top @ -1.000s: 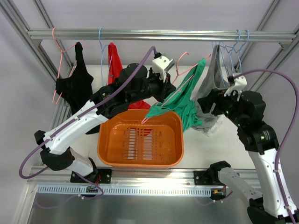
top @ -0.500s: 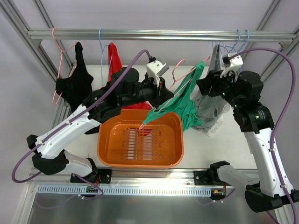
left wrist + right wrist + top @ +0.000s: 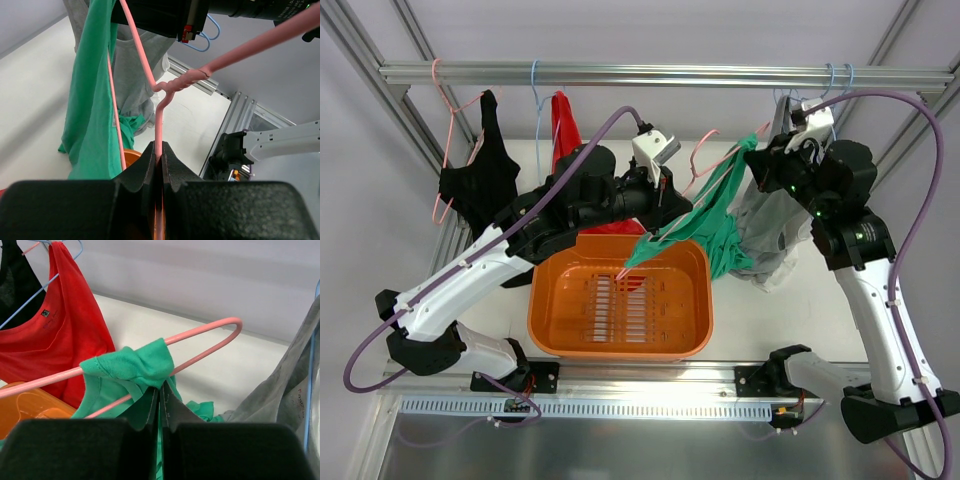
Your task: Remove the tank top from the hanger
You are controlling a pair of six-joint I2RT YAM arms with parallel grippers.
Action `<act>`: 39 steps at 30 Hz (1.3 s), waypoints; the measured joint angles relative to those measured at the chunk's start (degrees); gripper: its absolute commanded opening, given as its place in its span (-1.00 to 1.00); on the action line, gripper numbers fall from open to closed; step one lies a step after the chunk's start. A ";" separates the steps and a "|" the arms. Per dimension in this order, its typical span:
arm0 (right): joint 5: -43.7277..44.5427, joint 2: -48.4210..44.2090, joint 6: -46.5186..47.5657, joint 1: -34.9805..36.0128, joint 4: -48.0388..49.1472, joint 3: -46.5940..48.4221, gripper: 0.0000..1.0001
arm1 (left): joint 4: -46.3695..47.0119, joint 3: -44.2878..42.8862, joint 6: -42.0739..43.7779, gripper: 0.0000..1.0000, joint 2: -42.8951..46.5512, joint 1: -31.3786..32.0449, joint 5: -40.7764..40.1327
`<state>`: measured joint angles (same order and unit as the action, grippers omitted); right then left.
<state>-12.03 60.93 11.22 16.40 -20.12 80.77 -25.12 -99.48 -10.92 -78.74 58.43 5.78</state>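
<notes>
The left end effector [image 3: 158,150] is shut narrowly on the neck of the hanger [image 3: 172,86], just under the twisted part. In the top view the hanger is held tilted above the basket [image 3: 620,351], with its hook toward 1 o'clock. The tank top [image 3: 722,238] hangs from the hanger, beside the 2 o'clock corner of the basket. The right end effector [image 3: 160,392] is pinched on the strap [image 3: 127,362], where it is folded over the hanger's shoulder.

It is judged that the strap should be drawn toward 3 o'clock in the right wrist view, past the rounded end of the wire, while the hanger is held firm. If it is pulled straight down, the cloth may be caught on the bend.
</notes>
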 measured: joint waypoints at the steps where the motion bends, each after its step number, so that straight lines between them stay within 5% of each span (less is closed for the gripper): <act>1: 0.00 0.20 0.02 -0.04 0.04 0.00 -0.99 | -0.02 0.00 0.00 -1.00 0.00 0.00 -0.11; 15: 5.77 -0.42 0.24 -6.60 -0.07 0.66 -0.99 | 0.66 2.54 1.36 -1.00 0.15 0.02 -2.97; 31: 6.49 15.67 0.04 -13.99 -7.61 21.66 -0.99 | 0.90 1.29 4.61 -1.00 1.20 0.02 3.98; 39: 2.75 5.14 -2.99 -14.40 -10.60 11.58 -0.99 | 4.63 -8.46 5.81 -1.00 -2.80 0.02 4.22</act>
<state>-9.28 66.06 8.23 2.00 -30.72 92.36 -20.49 -107.94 -5.10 -81.54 58.46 10.00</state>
